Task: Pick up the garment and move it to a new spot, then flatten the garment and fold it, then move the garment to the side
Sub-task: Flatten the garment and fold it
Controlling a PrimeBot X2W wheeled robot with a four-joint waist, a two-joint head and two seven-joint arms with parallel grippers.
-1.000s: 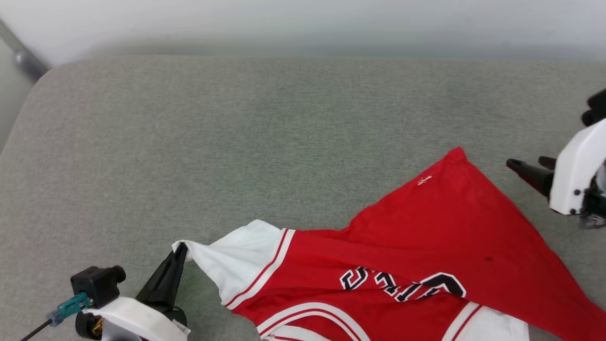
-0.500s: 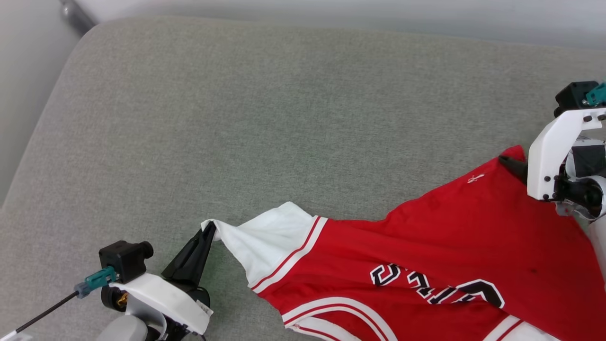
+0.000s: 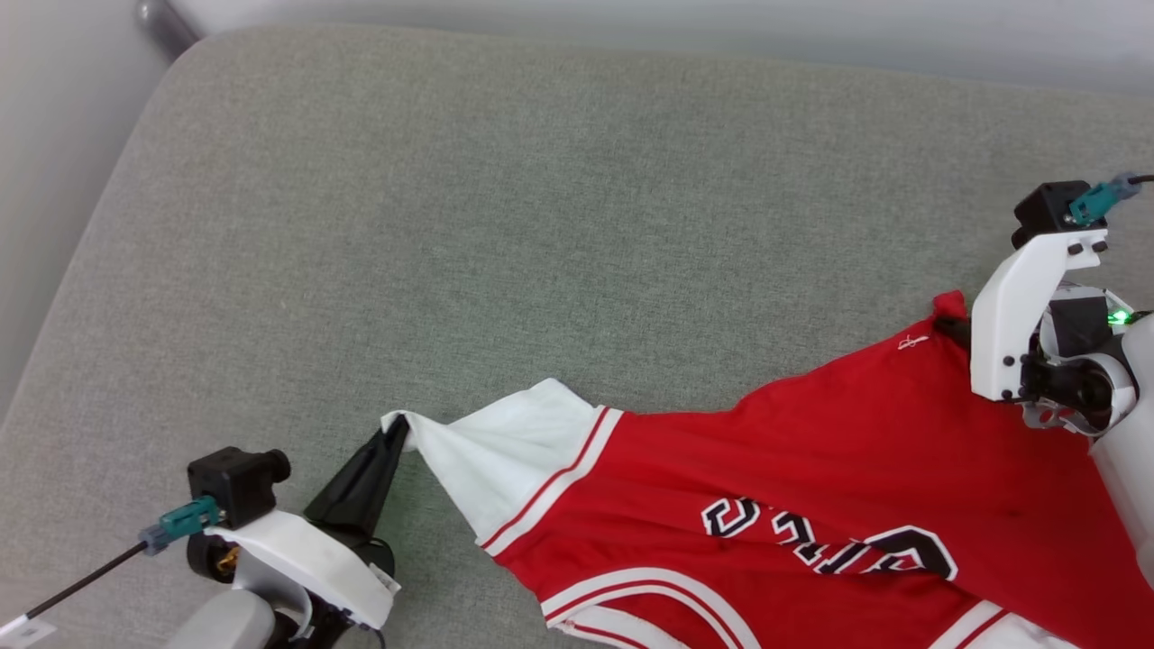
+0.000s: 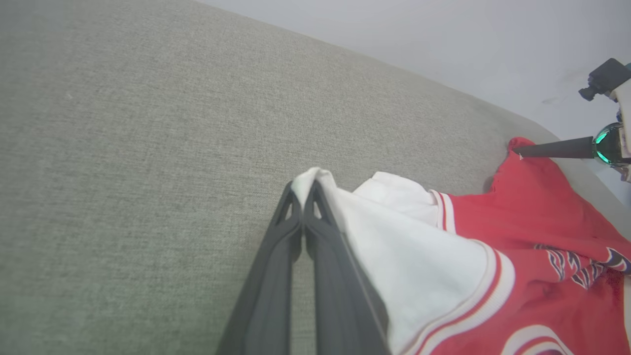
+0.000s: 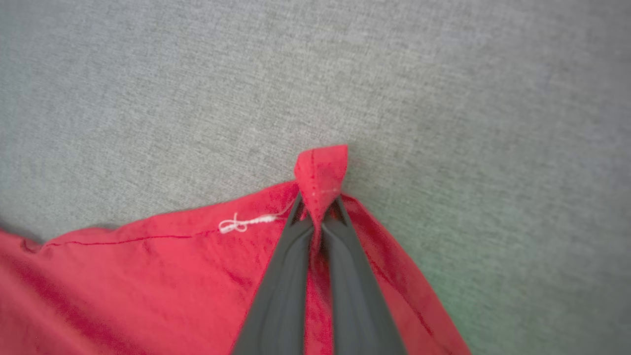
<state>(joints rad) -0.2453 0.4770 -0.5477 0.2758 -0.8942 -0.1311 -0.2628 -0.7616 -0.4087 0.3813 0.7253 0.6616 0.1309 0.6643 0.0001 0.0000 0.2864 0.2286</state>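
The garment (image 3: 811, 469), a red jersey with white sleeves and black-white lettering, lies spread over the lower right of the grey cushion (image 3: 505, 234). My left gripper (image 3: 393, 433) is shut on the tip of its white sleeve (image 4: 394, 246), with the cloth pinched between the two fingers (image 4: 315, 236). My right gripper (image 5: 318, 204) is shut on the red hem corner (image 5: 321, 170), which pokes up past the fingertips. In the head view that corner (image 3: 947, 306) sits beside the white right wrist. The left wrist view also catches the garment (image 4: 542, 217) and the right gripper's fingers (image 4: 552, 149).
The grey cushion (image 5: 148, 88) stretches wide and bare to the left and back. A pale wall (image 3: 631, 27) runs behind it, and a dark metal bar (image 3: 167, 22) shows at the back left corner. A loose white thread (image 5: 241, 223) sits on the hem.
The head camera has shifted. My right gripper came in from the right with open fingers and shut on the red hem corner. The left gripper kept its hold on the sleeve.
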